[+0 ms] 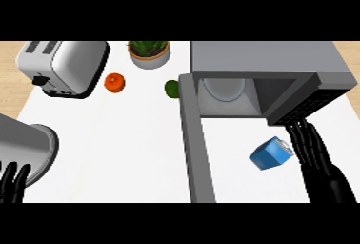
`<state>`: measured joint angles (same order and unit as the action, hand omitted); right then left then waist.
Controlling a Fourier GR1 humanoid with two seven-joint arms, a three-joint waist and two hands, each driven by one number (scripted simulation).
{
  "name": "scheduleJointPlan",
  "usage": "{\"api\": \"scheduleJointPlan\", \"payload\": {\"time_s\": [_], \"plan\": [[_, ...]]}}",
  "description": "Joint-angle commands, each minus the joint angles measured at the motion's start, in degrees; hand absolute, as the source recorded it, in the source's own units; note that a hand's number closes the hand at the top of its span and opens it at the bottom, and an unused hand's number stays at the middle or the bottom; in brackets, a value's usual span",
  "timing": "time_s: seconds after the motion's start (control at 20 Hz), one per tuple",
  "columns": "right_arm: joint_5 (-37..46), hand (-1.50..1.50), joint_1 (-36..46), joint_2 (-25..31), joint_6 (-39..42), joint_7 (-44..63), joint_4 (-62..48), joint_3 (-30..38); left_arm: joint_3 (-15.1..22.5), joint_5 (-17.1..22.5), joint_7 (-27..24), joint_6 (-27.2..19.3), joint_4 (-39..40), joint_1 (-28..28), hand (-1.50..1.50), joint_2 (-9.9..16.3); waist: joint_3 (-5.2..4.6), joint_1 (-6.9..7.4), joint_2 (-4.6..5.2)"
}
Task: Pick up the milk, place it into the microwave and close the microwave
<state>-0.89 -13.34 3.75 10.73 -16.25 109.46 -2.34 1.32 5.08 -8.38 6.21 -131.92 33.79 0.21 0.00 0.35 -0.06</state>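
Observation:
The milk (271, 153) is a small blue carton with a white top, lying tilted on the white counter in front of the microwave. The grey microwave (267, 57) stands at the back right, its cavity open with a round glass plate (225, 88) inside. Its door (195, 147) swings out toward me along the cavity's left side. My right hand (309, 143) lies just right of the carton with straight fingers pointing toward the microwave, beside the milk and not curled round it. My left hand (14, 183) rests at the lower left edge, fingers up.
A silver toaster (63, 66) sits at the back left. An orange fruit (115, 82), a green fruit (172, 88) and a potted plant (148, 52) stand behind the door. A grey rimmed cylinder (25, 147) fills the left edge.

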Motion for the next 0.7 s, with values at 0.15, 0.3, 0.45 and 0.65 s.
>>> {"api": "scheduleJointPlan", "payload": {"time_s": [0.15,0.3,0.45,0.65], "plan": [[4.4,-1.5,1.8,0.6,-1.3,-9.2,-11.6,2.9,5.2,-2.7,-0.8,-3.4,-0.3,1.0,-1.5,-0.2,0.03,-0.14,0.05],[4.1,-1.5,3.0,1.8,-1.2,-11.6,-15.7,5.7,-0.9,2.6,-5.3,3.0,-1.2,7.0,-1.5,1.4,0.01,0.2,-0.01],[0.5,-1.5,8.1,6.0,1.7,-12.1,-20.8,11.4,-0.6,1.2,-0.5,0.4,-0.8,0.9,-1.5,0.6,0.02,-0.03,0.09],[5.0,-1.5,7.2,5.0,0.8,-17.6,-27.5,9.2,-0.4,1.8,-3.1,2.1,-0.9,4.4,-1.5,0.0,0.02,0.13,0.04]]}}
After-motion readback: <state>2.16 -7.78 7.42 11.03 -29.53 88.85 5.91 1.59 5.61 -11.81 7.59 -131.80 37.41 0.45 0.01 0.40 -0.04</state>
